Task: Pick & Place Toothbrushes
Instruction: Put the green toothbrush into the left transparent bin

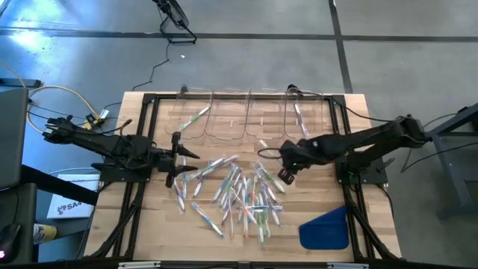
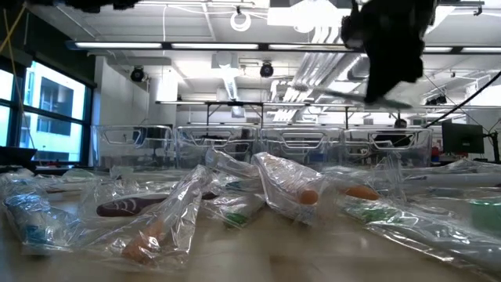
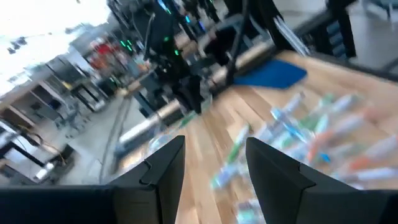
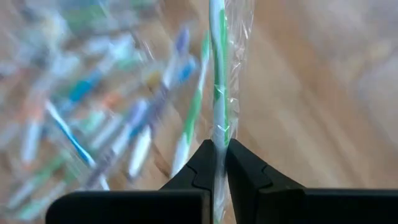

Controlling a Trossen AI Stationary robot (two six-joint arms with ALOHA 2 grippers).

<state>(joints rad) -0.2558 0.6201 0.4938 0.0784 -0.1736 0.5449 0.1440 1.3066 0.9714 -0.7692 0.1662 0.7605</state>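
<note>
From above I see the table [image 1: 149, 224] first, bare wood with a row of clear bins [image 1: 250, 116] along its 12 o'clock edge; I take those to be the drop-off, since one brush already lies in the leftmost bin and another in the rightmost. A blue cloth [image 1: 326, 229] sits near 5 o'clock, out of the way. The pile [image 1: 235, 194] of wrapped brushes spreads over the centre and toward 6 o'clock, each in a clear sleeve, loosely crossed over one another, which is why I judge single picks need a pinch on a free end. My right gripper [image 1: 284, 176] hangs at the pile's 2 o'clock edge, its jaws pinched shut on a green brush [image 4: 217, 74]; the wrist camera shows the wrapped stick running straight out from between the fingertips, gripped at one end so the rest hangs clear of the heap. In the low view the arm appears raised above the pile. I judge the next move to be a carry toward 12 o'clock. My left gripper [image 1: 179, 159] is moving at the pile's 9 o'clock side with jaws parted and nothing between them, brushes lying just beyond its fingers [image 3: 163, 165].
</note>
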